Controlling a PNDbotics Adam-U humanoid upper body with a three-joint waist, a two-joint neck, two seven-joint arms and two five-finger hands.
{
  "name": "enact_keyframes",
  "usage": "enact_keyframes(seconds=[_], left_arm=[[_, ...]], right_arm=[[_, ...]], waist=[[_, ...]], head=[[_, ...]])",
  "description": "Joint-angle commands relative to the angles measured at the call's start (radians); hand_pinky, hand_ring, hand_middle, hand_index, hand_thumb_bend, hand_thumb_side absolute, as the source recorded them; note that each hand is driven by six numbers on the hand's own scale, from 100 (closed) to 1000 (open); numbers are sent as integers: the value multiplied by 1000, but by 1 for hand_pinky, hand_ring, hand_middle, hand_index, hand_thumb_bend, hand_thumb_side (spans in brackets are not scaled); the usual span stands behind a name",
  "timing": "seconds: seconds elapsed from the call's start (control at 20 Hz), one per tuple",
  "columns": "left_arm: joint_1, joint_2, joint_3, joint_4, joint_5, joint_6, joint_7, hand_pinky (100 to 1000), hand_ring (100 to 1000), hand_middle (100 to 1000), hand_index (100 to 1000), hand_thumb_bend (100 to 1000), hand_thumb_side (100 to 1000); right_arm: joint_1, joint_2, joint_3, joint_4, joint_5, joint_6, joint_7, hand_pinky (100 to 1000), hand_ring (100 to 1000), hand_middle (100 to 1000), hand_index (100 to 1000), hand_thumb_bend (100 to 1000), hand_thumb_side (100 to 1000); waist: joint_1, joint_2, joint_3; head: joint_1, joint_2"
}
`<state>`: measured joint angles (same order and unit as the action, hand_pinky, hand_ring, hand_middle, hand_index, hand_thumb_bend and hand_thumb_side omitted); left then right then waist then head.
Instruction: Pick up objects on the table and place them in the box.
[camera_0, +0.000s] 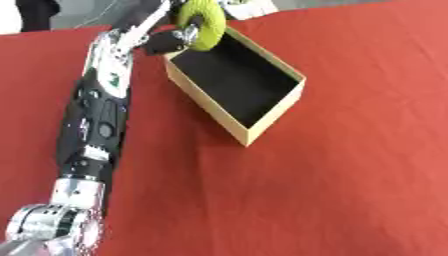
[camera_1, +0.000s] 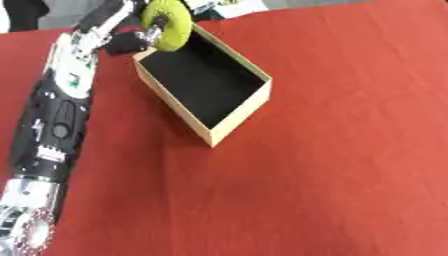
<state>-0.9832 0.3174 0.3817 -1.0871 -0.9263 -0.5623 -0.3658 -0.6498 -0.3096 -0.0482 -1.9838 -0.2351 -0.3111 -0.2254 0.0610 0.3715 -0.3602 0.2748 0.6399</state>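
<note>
Left robot hand (camera_0: 179, 35) curled round a yellow-green ball (camera_0: 206, 24) over the box (camera_0: 262, 127).
We see the red worktop (camera_1: 350, 150) in both views; the ball shows in both too.

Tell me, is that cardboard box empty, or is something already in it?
Empty, as far as can be seen: the box shows only its bare black floor. The yellow-green ball is at the far corner, held in the left hand.

Matt surfaces, one shiny arm

Cloth (camera_0: 350, 175) red, matt; box (camera_0: 273, 117) tan cardboard, black inside; ball (camera_0: 208, 27) yellow-green, fuzzy; arm (camera_0: 92, 135) glossy black, silver metal.
</note>
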Motion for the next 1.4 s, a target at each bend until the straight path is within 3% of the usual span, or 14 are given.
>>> enact_keyframes(seconds=[0.05, 0.15, 0.2, 0.45, 0.7, 0.8, 0.85, 1.1, 1.4], left_arm=[[-12, 16, -2, -9, 23, -35, -33, 716, 771, 806, 902, 167, 875], [-12, 17, 2, -11, 28, -41, -45, 716, 771, 806, 902, 167, 875], [-10, 16, -1, -9, 30, -50, -57, 809, 895, 930, 972, 272, 921], [-3, 19, 6, -13, 50, -73, -99, 809, 894, 921, 964, 298, 918], [5, 21, 15, -35, 84, -56, -82, 768, 840, 830, 895, 230, 901], [8, 24, 18, -48, 112, -39, -57, 750, 820, 805, 871, 181, 874], [8, 27, 22, -57, 134, -27, -42, 739, 808, 791, 856, 106, 852], [12, 70, 30, -148, 308, 72, 8, 739, 806, 786, 850, 100, 839], [112, 195, 29, -300, 707, 198, 25, 733, 793, 768, 822, 100, 797]], right_arm=[[-7, -12, -6, -16, 5, 1, -6, 825, 770, 536, 749, 100, 594], [-6, -12, -6, -16, 6, 1, -6, 825, 770, 536, 749, 100, 594], [-6, -12, -6, -16, 6, 1, -7, 825, 770, 536, 749, 100, 593], [-4, -16, -8, -16, 7, 0, -10, 824, 769, 536, 749, 100, 588], [-3, -19, -9, -16, 7, -2, -12, 824, 768, 537, 749, 100, 582], [0, -25, -12, -16, 9, -5, -15, 823, 767, 537, 749, 100, 577], [1, -28, -15, -16, 10, -7, -17, 822, 765, 538, 749, 100, 566], [16, -59, -38, -16, 21, -25, -43, 820, 763, 543, 750, 100, 548], [60, -110, -63, -16, 54, -30, -82, 819, 763, 544, 750, 100, 542]], waist=[[-3, -20, 2], [-3, -20, 2], [-3, -21, 4], [-7, -24, 12], [-11, -28, 21], [-11, -31, 27], [-11, -32, 31], [-10, -47, 55], [-1, -73, 116]], head=[[-7, -9], [-7, -9], [-8, -9], [-10, -2], [-14, 4], [-18, 10], [-20, 13], [-42, 41], [-127, 70]])
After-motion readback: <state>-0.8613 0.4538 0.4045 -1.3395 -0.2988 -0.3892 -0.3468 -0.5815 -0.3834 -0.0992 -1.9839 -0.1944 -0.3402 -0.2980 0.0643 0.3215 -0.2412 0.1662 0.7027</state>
